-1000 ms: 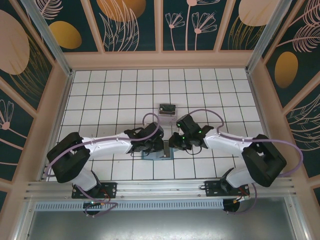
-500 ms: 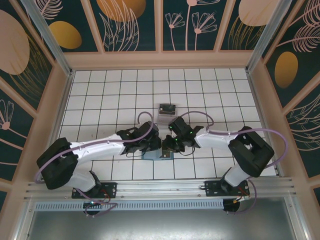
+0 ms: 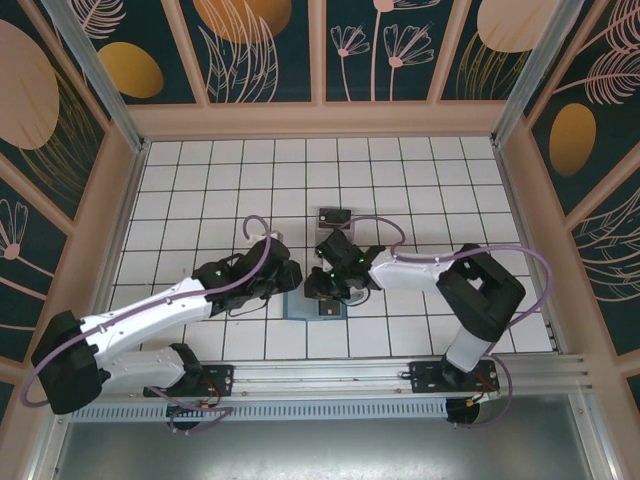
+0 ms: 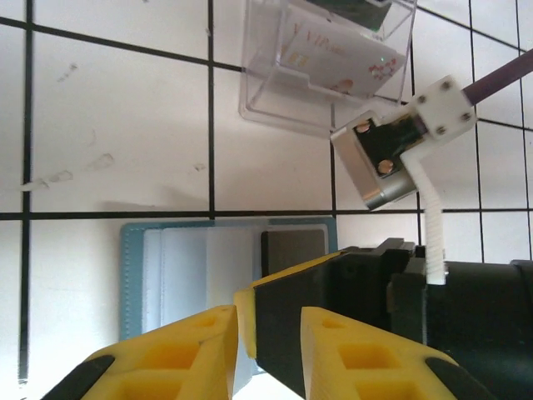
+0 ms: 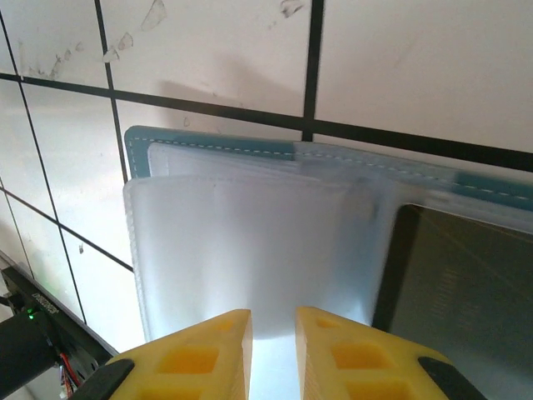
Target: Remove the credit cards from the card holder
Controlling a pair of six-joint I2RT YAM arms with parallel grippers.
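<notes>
Teal and soft, the holder (image 3: 298, 310) lies open and flat on the white tiled counter (image 3: 220, 180), low in the middle of the top view, just under both hands. In the left wrist view the holder (image 4: 133, 267) sits at lower left, its clear sleeves spread across it. A dark card (image 4: 291, 248) is tucked in at the right end of it. The right wrist view shows the holder (image 5: 208, 158) from close by. A frosted sleeve (image 5: 250, 250) covers most of it, and the dark card (image 5: 466, 283) lies at the right edge of the frame, partly under that sleeve.

The left hand (image 3: 292, 280) hangs over the holder's left part. Its yellow fingers (image 4: 166, 358) stand a little apart, with nothing between them that it grips. The dark shape seen through the gap is a finger of the right hand.

The right hand (image 3: 322, 287) is just beside the left hand, over the holder's middle. In its own view the right hand (image 5: 272, 321) has its fingers nearly together. The lower edge of the sleeve runs into the narrow slot between them. Whether they actually pinch it I cannot tell.

A clear tray (image 3: 335, 240) stands near the holder, just above it in the top view. In the left wrist view the tray (image 4: 275, 92) is at the top, with a pale printed card (image 4: 333, 62) inside.
</notes>
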